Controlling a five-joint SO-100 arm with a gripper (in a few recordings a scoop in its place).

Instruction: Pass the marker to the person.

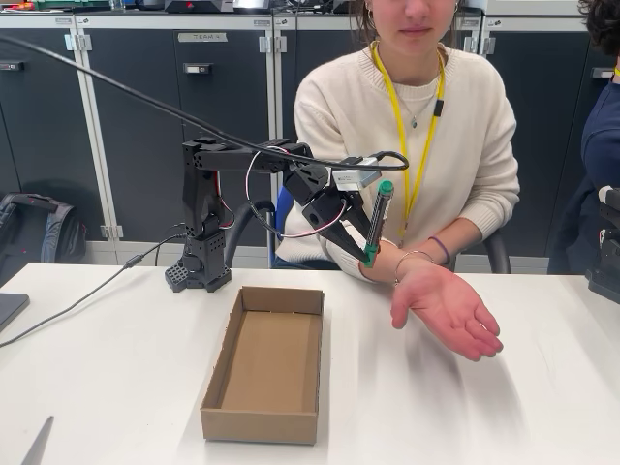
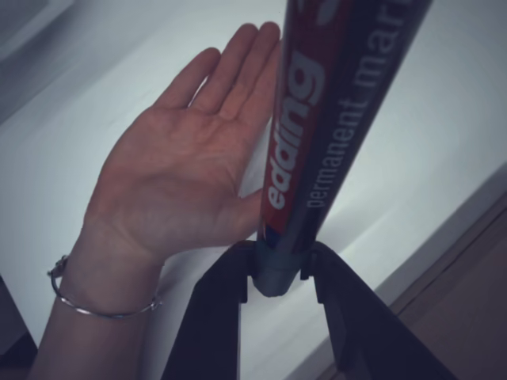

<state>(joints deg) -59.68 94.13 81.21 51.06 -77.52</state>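
One black arm (image 1: 218,208) reaches to the right in the fixed view, its gripper (image 1: 366,254) clamped on the lower end of one marker (image 1: 378,221), which stands nearly upright with its green cap on top. In the wrist view the two dark fingers (image 2: 214,317) pinch the marker's (image 2: 333,119) grey-green end, and the red printed barrel rises away from them. One person (image 1: 426,126) in a cream sweater sits behind the gripper; one open hand (image 1: 448,308), palm up, lies just below and to the right of it, apart from the marker. One empty cardboard box (image 1: 266,363) rests on the white table (image 1: 116,368), below and left of the gripper.
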